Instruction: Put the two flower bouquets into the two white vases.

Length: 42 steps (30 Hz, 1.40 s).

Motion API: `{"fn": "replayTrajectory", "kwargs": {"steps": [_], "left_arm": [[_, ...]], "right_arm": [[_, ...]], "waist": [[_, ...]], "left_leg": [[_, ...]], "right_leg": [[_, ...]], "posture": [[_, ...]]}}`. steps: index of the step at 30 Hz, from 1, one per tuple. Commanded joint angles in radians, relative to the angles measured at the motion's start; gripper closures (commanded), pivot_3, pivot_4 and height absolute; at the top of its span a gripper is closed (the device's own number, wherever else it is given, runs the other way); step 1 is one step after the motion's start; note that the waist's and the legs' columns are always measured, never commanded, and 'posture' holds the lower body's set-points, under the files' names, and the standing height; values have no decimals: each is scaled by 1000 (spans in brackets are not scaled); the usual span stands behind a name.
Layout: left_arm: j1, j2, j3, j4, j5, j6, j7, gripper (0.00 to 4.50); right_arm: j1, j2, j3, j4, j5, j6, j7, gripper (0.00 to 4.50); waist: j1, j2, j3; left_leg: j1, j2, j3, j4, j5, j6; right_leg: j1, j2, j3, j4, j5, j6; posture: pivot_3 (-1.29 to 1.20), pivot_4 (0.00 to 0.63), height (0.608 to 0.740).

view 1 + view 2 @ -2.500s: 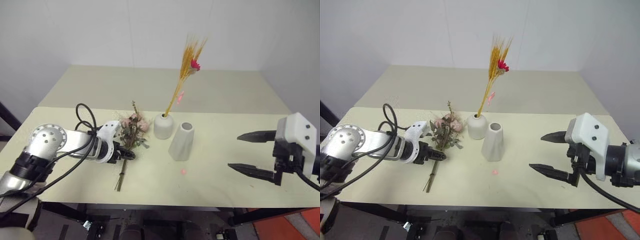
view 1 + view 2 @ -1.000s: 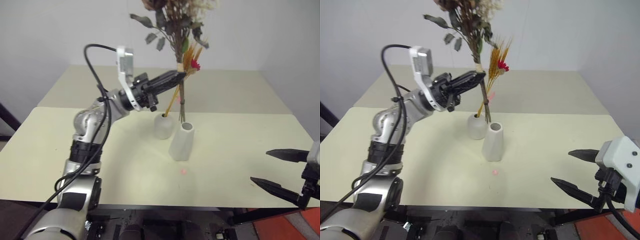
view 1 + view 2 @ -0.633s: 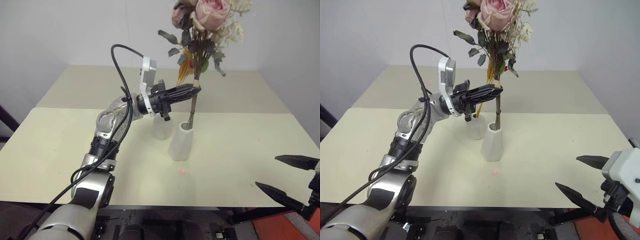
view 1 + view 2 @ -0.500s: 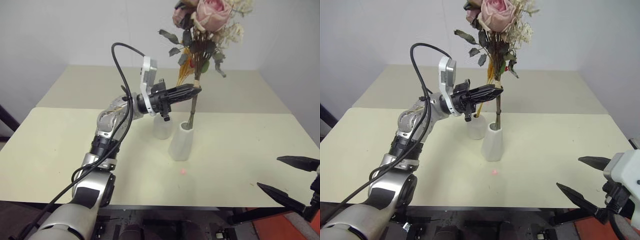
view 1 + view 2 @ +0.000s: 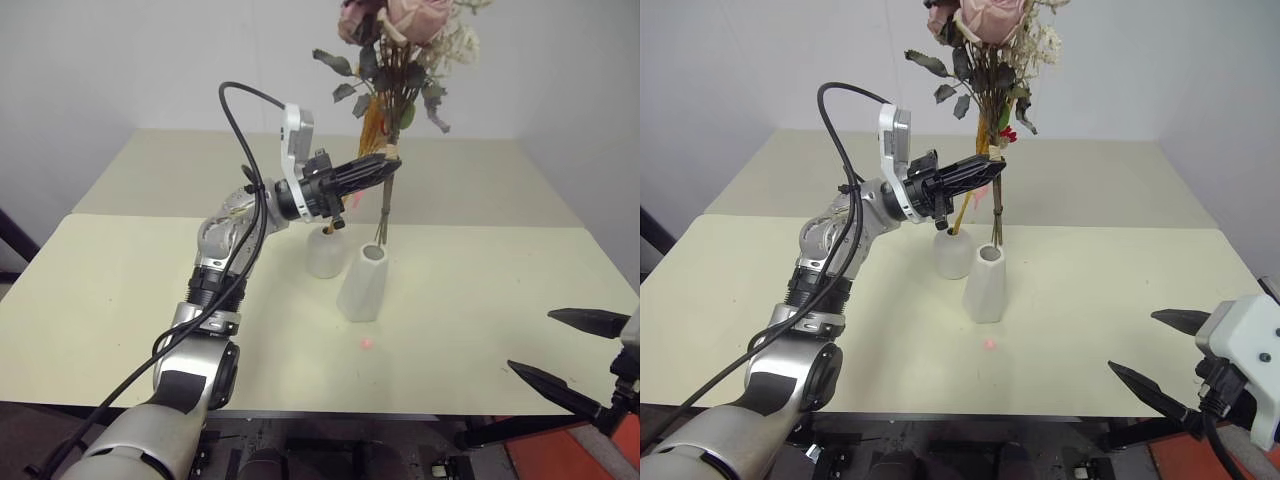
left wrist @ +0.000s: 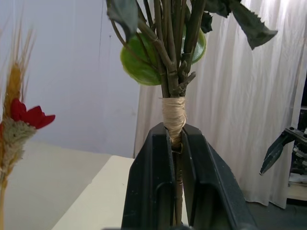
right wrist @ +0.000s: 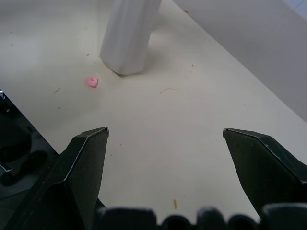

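Note:
My left gripper (image 5: 392, 166) is shut on the pink rose bouquet (image 5: 405, 30), pinching its stems (image 6: 173, 136) at the twine wrap and holding it nearly upright. The stem ends hang right at the mouth of the taller white vase (image 5: 363, 285); I cannot tell whether they are inside it. Behind it stands the short round white vase (image 5: 325, 252), holding the golden wheat-like spray (image 5: 375, 115) with its red bloom (image 6: 24, 117). Well above the table's front right, my right gripper (image 5: 575, 350) is open and holds nothing.
A small pink scrap (image 5: 367, 343) lies on the cream table (image 5: 130, 300) in front of the taller vase. A second table (image 5: 180, 170) adjoins at the back, against a white wall. The right wrist view shows the taller vase's base (image 7: 127, 33) and the table's front edge.
The left gripper has swung the rose bouquet to the right and stood it more upright, bringing the stem ends over the taller vase's mouth. The right gripper stays open but has moved a little toward the front right.

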<state>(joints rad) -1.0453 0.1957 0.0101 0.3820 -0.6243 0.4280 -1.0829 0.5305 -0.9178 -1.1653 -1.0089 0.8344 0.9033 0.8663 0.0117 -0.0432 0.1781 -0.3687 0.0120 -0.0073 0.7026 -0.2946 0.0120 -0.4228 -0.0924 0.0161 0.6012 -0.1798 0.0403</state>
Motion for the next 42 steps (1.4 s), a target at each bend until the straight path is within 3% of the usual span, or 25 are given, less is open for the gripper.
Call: {"fn": "replayTrajectory", "kwargs": {"steps": [1, 42], "left_arm": [[4, 0, -3, -59, -4, 17, -15, 4492], [16, 11, 12, -114, 3, 42, -1, 4492]], "right_arm": [[-6, -12, -1, 8, -11, -23, -11, 0], [-30, -6, 51, 3, -42, -31, -38, 0]], "waist": [[0, 0, 0], [0, 0, 0]], "left_leg": [[0, 0, 0, 0, 0, 0], [1, 0, 0, 0, 0, 0]], "right_leg": [[0, 0, 0, 0, 0, 0], [0, 0, 0, 0, 1, -1]], "posture": [[0, 150, 740], [0, 150, 740]]}}
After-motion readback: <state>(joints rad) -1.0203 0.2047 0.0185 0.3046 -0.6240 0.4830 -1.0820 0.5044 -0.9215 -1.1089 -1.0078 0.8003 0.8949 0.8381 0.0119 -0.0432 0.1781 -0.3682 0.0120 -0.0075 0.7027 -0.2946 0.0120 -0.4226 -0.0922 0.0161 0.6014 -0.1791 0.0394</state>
